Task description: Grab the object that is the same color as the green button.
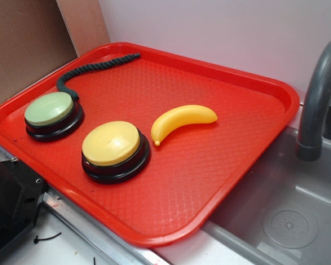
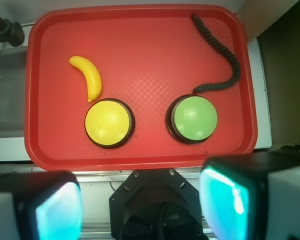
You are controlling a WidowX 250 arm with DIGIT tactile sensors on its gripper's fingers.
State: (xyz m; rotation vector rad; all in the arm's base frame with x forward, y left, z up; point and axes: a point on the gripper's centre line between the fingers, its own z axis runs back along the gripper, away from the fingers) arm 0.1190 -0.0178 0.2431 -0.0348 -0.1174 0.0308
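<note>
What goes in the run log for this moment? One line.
hand: open, above tray edge | rope: untouched, by green button | grab: not begun

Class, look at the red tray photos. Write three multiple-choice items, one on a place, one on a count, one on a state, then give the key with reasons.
1. Where does the rope end nearest?
A. beside the green button
B. on the banana
C. in the sink

2. How many push buttons stand on the tray?
A. one
B. two
C. three

3. What is the gripper doing?
A. gripping the rope
B. pressing the yellow button
C. open, holding nothing

Key: 1 A, its lower end curls against that button's base. 2 B, one green and one yellow. 3 C, the wrist view shows its fingers apart, off the tray's near edge.
</note>
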